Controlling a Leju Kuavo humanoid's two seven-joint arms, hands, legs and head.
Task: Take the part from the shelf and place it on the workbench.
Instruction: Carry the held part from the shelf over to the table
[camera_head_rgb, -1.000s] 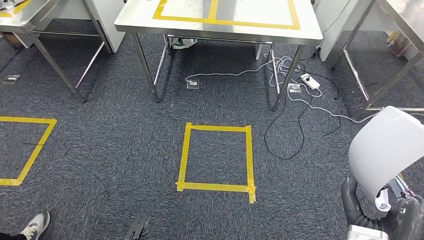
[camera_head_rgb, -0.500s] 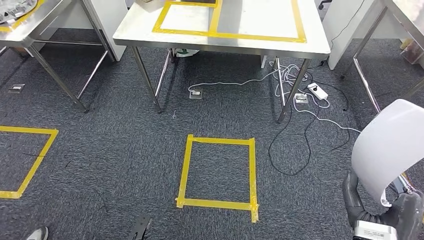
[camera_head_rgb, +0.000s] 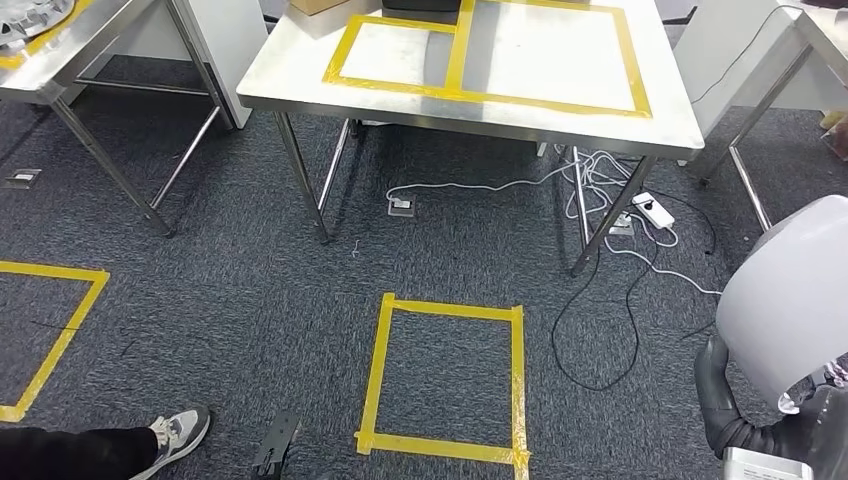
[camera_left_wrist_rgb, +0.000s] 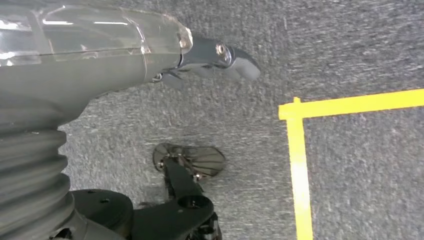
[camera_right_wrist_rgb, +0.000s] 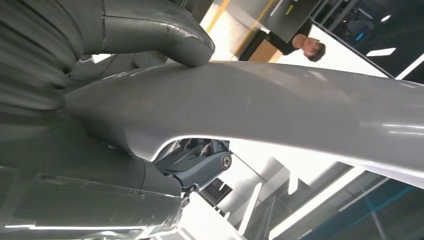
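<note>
Short of the workbench (camera_head_rgb: 690, 135), my right hand (camera_head_rgb: 770, 435) grips the grey part (camera_head_rgb: 795, 300), thumb (camera_right_wrist_rgb: 165, 30) pressed on it. I judge this the carrying step; next, walk closer and set it inside the yellow-taped frame (camera_head_rgb: 545, 55).

Three cams: one high and wide, two tight at the wrists

Head cam looks forward and down at the taped floor square (camera_head_rgb: 446, 378), workbench (camera_head_rgb: 470, 70) beyond it; the left wrist cam hangs close behind the left hand (camera_left_wrist_rgb: 210, 57), facing down at carpet and a yellow tape corner (camera_left_wrist_rgb: 295, 112); the right wrist cam sits right behind the right hand (camera_right_wrist_rgb: 150, 35), tilted upward along the grey part (camera_right_wrist_rgb: 280, 107), which the head cam also catches (camera_head_rgb: 790, 300)
</note>
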